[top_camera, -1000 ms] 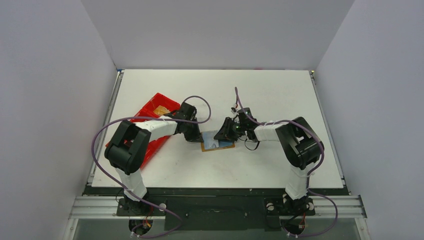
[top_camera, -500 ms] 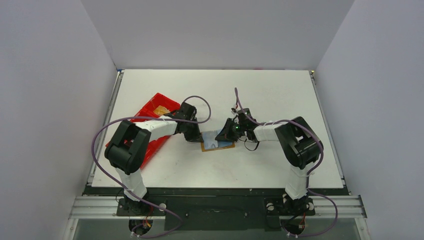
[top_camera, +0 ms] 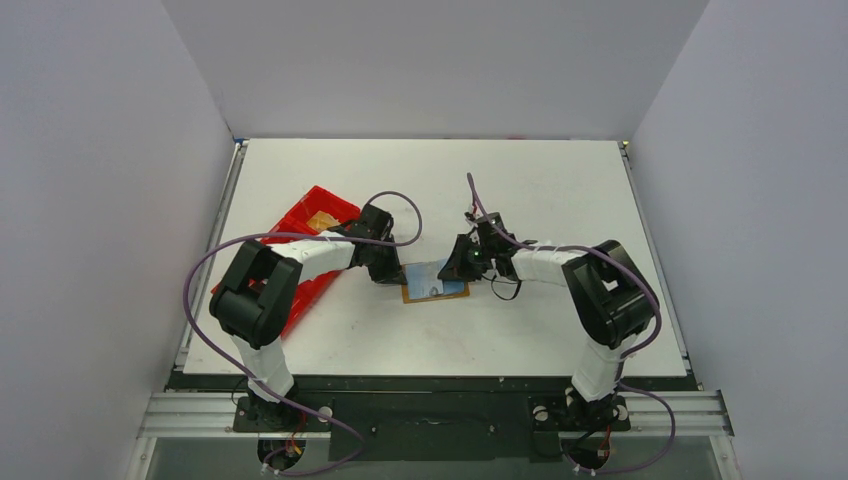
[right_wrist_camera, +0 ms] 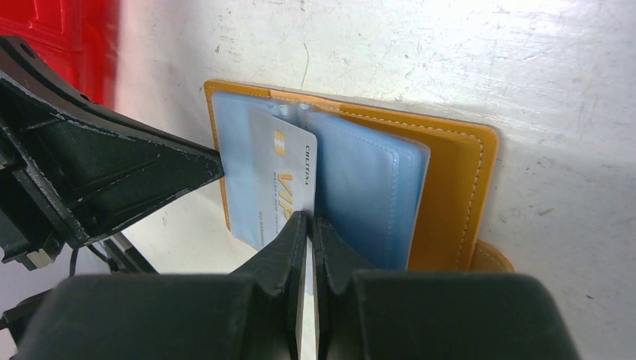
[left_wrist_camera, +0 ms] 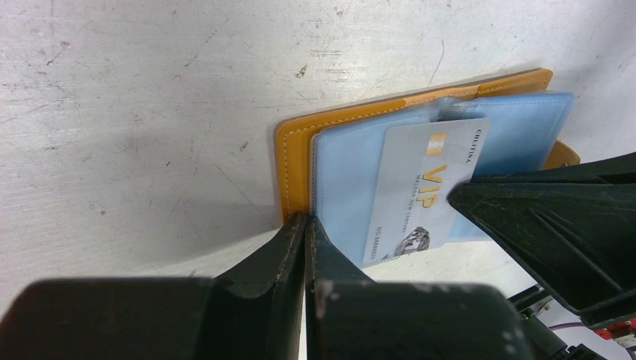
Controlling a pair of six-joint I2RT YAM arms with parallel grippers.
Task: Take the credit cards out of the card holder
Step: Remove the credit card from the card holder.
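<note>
The tan card holder (top_camera: 421, 296) lies open on the table, its blue plastic sleeves up (left_wrist_camera: 296, 150) (right_wrist_camera: 450, 187). A pale blue-grey credit card (left_wrist_camera: 420, 195) (right_wrist_camera: 281, 172) marked VIP sticks partly out of a sleeve. My left gripper (left_wrist_camera: 306, 221) (top_camera: 398, 279) is shut, its tips resting on the holder's edge where the tan cover meets the sleeve. From the opposite side, my right gripper (right_wrist_camera: 309, 219) (top_camera: 453, 272) is shut on the card's edge. Any other cards are hidden in the sleeves.
A long red tray (top_camera: 310, 215) lies on the left of the table, under the left arm, with a small tan thing inside. Its red corner (right_wrist_camera: 60, 30) shows in the right wrist view. White walls close in the table on three sides.
My right gripper has closed onto the card's edge. The right arm's elbow has shifted slightly to the right. The left gripper and the holder have stayed put.
</note>
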